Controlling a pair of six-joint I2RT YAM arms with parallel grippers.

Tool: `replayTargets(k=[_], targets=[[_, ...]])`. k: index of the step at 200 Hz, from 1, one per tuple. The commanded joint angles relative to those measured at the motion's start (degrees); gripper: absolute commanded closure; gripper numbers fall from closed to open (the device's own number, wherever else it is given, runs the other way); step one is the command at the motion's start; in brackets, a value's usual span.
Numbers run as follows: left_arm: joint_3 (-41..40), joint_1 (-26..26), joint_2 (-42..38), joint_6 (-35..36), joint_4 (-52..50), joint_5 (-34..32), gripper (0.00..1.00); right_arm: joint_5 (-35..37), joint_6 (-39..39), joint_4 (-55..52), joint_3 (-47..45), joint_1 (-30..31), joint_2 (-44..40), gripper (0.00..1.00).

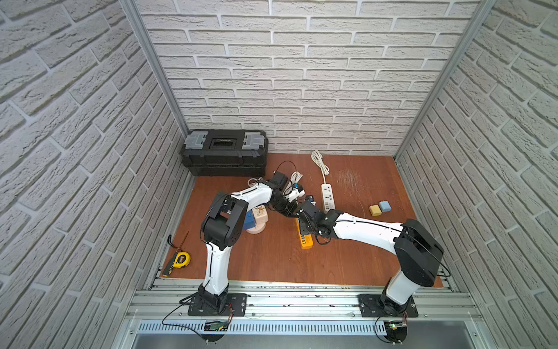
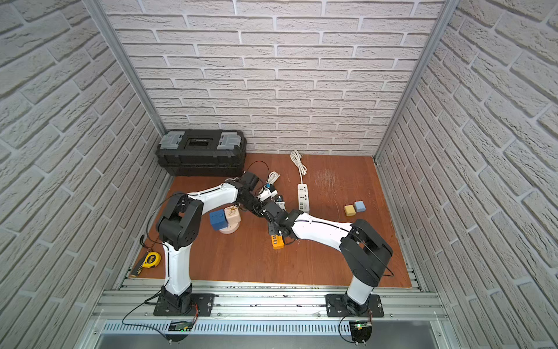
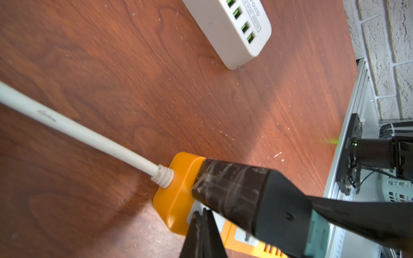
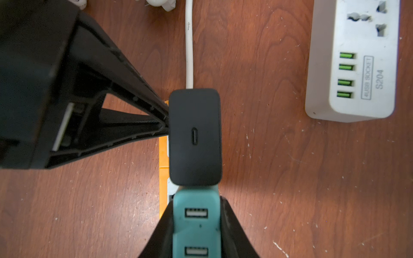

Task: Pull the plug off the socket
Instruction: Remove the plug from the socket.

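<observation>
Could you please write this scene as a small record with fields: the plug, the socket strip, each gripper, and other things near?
plug: teal USB adapter, on the orange power strip, beside a black charger
right gripper: shut on teal USB adapter
left gripper: shut, tips at the orange power strip beside the black charger
strip cable: white cord, leaves the strip's end
nearby: white power strip, black toolbox, yellow tape measure

The white-and-black left arm point(image 1: 253, 193) and right arm point(image 1: 365, 229) reach inward, wrists nearly meeting. The left gripper point(image 3: 202, 214) tilts downward, its fingers point(image 3: 196, 241) pressed together. The right gripper point(image 4: 195, 201) has its fingers point(image 4: 232, 236) clamped around a teal plastic USB plug point(image 4: 195, 230).
</observation>
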Motion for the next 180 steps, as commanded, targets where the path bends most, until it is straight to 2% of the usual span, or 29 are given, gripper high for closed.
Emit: replayTargets(k=[1, 52, 124, 180], targets=[[-0.9, 0.4, 3.7, 0.1, -2.2, -5.1, 1.00, 4.6, 0.5, -2.0, 3.1, 1.7, 0.7, 0.98], [-0.9, 0.6, 4.2, 0.0, -2.2, -5.0, 1.00, 5.2, 0.4, -2.4, 4.0, 2.3, 1.6, 0.98], [-1.0, 0.9, 4.2, 0.0, -2.1, -4.9, 1.00, -3.1, 1.6, 4.0, -0.5, -1.3, -2.0, 0.98], [-1.0, 0.9, 4.3, 0.1, -2.1, -4.8, 1.00, -0.2, 0.7, 2.6, 0.4, -0.3, -1.6, 0.98]])
